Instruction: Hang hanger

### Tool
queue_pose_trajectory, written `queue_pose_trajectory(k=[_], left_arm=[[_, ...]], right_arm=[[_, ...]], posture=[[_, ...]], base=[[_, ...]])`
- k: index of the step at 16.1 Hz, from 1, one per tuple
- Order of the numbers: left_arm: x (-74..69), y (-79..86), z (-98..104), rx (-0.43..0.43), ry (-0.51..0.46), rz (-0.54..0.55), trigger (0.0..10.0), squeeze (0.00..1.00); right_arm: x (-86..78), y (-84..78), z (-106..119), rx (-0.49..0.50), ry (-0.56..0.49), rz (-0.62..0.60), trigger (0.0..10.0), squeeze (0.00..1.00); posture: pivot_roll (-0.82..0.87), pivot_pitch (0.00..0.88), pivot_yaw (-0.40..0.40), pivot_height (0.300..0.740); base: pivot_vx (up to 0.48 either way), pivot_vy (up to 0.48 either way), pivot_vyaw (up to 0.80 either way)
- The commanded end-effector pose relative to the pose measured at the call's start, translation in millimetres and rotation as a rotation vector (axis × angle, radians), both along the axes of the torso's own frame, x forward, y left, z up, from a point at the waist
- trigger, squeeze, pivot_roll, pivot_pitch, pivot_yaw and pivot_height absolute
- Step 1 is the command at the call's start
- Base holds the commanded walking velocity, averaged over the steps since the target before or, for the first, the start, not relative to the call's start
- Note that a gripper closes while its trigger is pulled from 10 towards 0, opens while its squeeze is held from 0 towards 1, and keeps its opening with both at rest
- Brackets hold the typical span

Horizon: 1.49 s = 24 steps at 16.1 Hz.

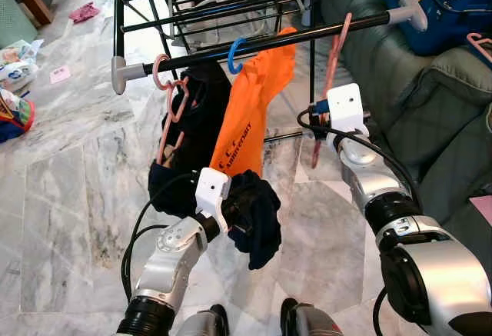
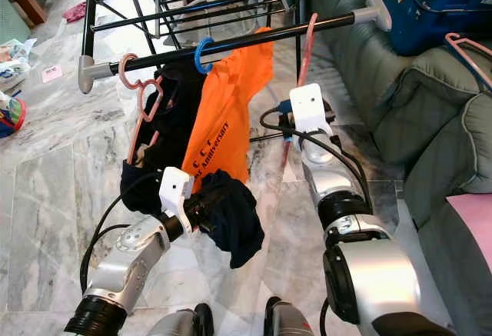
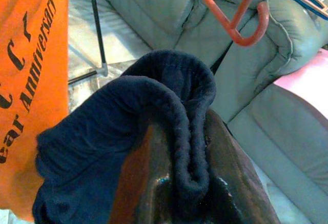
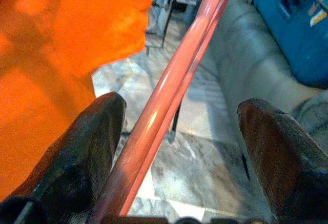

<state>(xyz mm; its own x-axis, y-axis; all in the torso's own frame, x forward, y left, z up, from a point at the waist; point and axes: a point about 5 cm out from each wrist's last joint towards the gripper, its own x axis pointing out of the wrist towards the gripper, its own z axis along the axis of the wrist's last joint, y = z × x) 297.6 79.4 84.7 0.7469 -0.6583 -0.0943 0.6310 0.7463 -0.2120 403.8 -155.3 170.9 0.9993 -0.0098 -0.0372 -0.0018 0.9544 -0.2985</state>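
While the right pincer (image 4: 179, 147) is standing with its two black fingers (image 4: 84, 152) spread apart, the thin salmon-pink plastic hanger (image 1: 332, 67) is running up between them, lying close against one finger and well clear of the other, so nothing is being squeezed there. That hanger's hook is already sitting over the black metal rail of the drying rack (image 1: 338, 27), near the rail's grey end cap, and the body is dangling down towards the wrist, so I judge the hanging itself as all but done and the step in hand as letting go cleanly. To do it well, the right pincer is best drawn straight back along its own line, keeping the fingers wide so neither one is dragging the shaft sideways and tipping the hook off the rail. The left pincer (image 3: 192, 178) is clamped on a fold of dark navy knitted garment (image 1: 254, 213), whose ribbed edge is bunching between its fingers, low in front of the rack. Just beside it, the orange T-shirt with black lettering (image 1: 250, 113) is hanging from a blue hook (image 1: 235, 55) on the same rail, and further along a dark garment is hanging on pink hangers (image 1: 171, 98). The navy cloth is lying close to the orange shirt, so the left arm should be holding quiet during the release. To the right of the rack, a grey-green leather sofa (image 1: 430, 98) is standing on the marble floor (image 1: 69, 190).
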Motion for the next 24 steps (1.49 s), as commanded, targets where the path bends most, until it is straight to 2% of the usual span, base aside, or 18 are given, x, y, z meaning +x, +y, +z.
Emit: queue_pose_trajectory(k=[1, 4, 7, 9, 12, 17, 18, 20, 24], left_arm=[[0.2, 4.0, -1.8, 0.023, 0.003, 0.01, 10.0, 0.0], [0.4, 4.0, -1.8, 0.025, 0.003, 0.01, 10.0, 0.0], [1.1, 2.2, -2.0, 0.024, 0.006, 0.005, 10.0, 0.0], [0.8, 1.1, -2.7, 0.024, 0.009, -0.001, 10.0, 0.0], [1.5, -0.8, -3.1, 0.027, 0.014, -0.007, 10.0, 0.0], [-0.2, 0.2, -5.1, 0.029, 0.023, 0.003, 10.0, 0.0], [-0.7, 0.0, -5.4, 0.029, 0.025, 0.003, 10.0, 0.0], [-1.6, 0.0, -6.6, 0.03, 0.031, 0.004, 10.0, 0.0], [-1.1, 0.7, -6.8, 0.035, 0.034, 0.007, 10.0, 0.0]], right_arm=[[1.4, -2.0, 1.9, -0.006, 0.006, -0.026, 10.0, 0.0], [-0.3, -20.0, 6.9, -0.04, -0.047, -0.129, 10.0, 0.0], [-1.4, -24.5, 11.0, -0.071, -0.078, -0.152, 10.0, 0.0], [-1.2, -22.5, 14.0, -0.078, -0.095, -0.137, 10.0, 0.0], [2.4, -7.2, 21.0, -0.065, -0.107, -0.022, 10.0, 0.0], [3.0, -3.7, 5.5, -0.055, 0.017, 0.032, 10.0, 0.0], [2.7, -3.3, 2.6, -0.037, 0.037, 0.035, 9.5, 0.0], [0.9, -3.0, -6.6, -0.028, 0.087, 0.039, 0.0, 0.0], [-0.9, -16.3, -10.4, -0.055, 0.097, -0.01, 0.2, 0.0]], posture=[[0.06, 0.217, 0.096, 0.74], [0.05, 0.218, 0.1, 0.74], [0.04, 0.221, 0.105, 0.74], [0.04, 0.225, 0.108, 0.74], [0.03, 0.226, 0.109, 0.74], [0.05, 0.229, 0.1, 0.74], [0.05, 0.231, 0.099, 0.74], [0.06, 0.232, 0.098, 0.74], [0.05, 0.23, 0.101, 0.74]], base=[[0.0, 0.0, 0.0], [0.0, 0.0, 0.0], [0.0, 0.0, 0.0], [0.0, 0.0, 0.0], [0.0, 0.0, 0.0], [0.0, 0.0, 0.0], [0.0, 0.0, 0.0], [0.0, 0.0, 0.0], [0.0, 0.0, 0.0]])
